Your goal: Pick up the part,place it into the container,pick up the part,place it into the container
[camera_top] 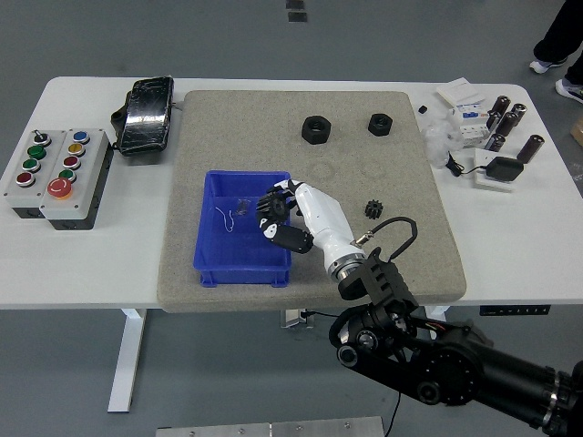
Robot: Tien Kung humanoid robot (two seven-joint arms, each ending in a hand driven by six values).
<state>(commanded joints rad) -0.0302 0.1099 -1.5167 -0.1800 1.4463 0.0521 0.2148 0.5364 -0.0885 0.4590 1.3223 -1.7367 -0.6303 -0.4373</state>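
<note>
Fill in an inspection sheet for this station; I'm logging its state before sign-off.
Surface: white table carrying a beige mat.
Job's things: blue container on the mat, small bits inside; black gear and two black nuts lie on the mat.
Clutter: button box, black pouch, cylinders and small boxes at the far right.
Grippers: right hand over the container's right rim, fingers curled; holding another black gear. Left arm not in view.
Cables: black loop at the wrist.
Surroundings: person's feet on grey floor.
</note>
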